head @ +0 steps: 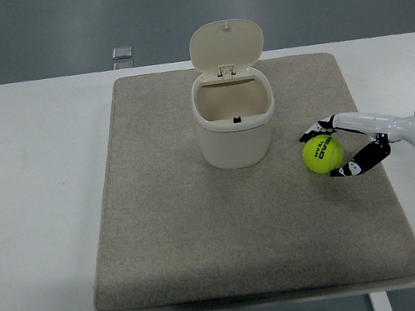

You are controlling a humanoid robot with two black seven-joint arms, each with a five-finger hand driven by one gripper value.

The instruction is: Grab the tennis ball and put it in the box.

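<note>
The right hand (338,148) is cupping the tennis ball (323,154) from the side, fingers (318,129) curling around it but seemingly not clamped. The ball is sitting on the grey mat (202,226) right of the lid-open cream bin (234,120), ready for dropping in.

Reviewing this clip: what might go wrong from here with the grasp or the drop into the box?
1. The robot hand brackets the tennis ball with fingertips only; the ball may roll away across the mat.
2. The box stands close by, its lid upright; a swinging hand might knock either.
</note>
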